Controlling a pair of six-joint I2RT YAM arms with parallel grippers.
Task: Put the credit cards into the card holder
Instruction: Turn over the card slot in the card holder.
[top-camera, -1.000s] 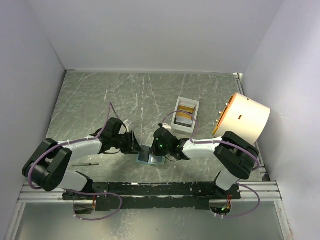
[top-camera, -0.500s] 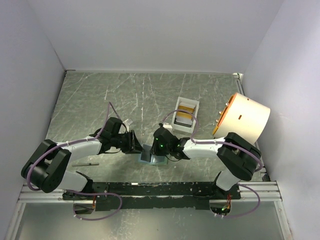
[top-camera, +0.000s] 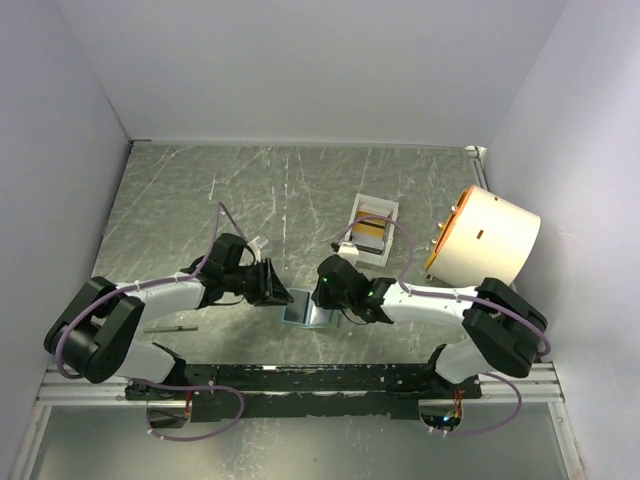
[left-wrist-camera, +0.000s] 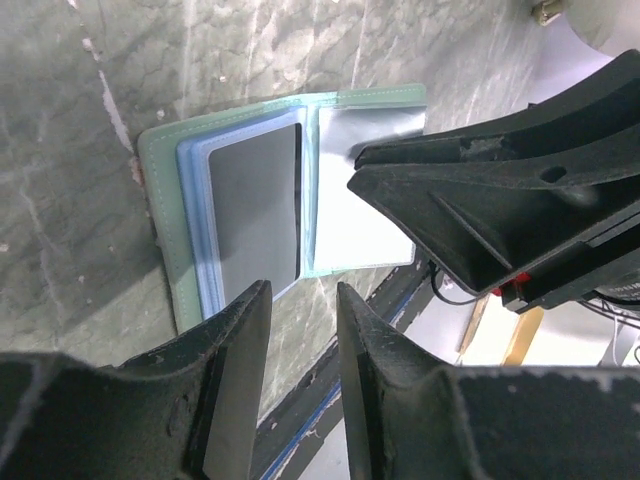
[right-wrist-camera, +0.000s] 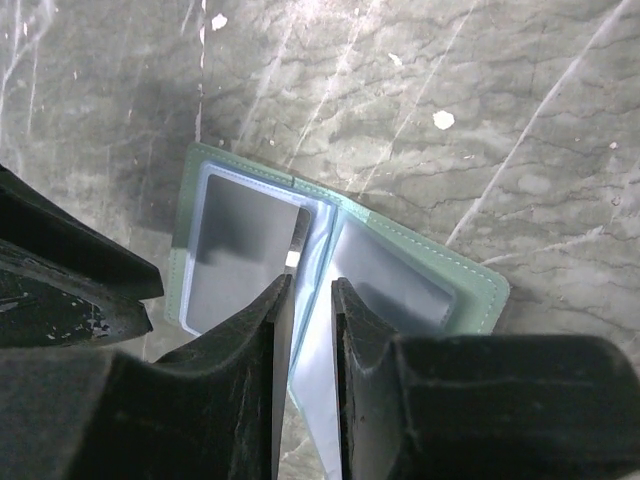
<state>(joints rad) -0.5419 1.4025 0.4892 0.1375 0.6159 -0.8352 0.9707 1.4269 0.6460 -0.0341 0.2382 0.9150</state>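
The sage-green card holder (top-camera: 300, 313) lies open on the table between both grippers. In the left wrist view the card holder (left-wrist-camera: 160, 200) has a dark credit card (left-wrist-camera: 255, 215) in the plastic sleeve of its left half. The same card (right-wrist-camera: 240, 262) shows in the right wrist view. My left gripper (left-wrist-camera: 303, 295) hovers open at the holder's edge with nothing between its fingers. My right gripper (right-wrist-camera: 305, 288) is open over the holder's fold, and nothing is between its fingers. More credit cards, a gold one (top-camera: 373, 227) and a dark one (top-camera: 367, 243), lie in the white tray (top-camera: 386, 208).
A cream cylinder (top-camera: 490, 238) with an orange face stands at the right, close to the right arm. A thin grey strip (top-camera: 170, 327) lies on the table near the left arm. A metal rail (top-camera: 300, 378) runs along the near edge.
My right gripper's jaws have parted and its arm has swung its elbow rightward, covering a little more of the tray. The left gripper has edged slightly toward the holder.
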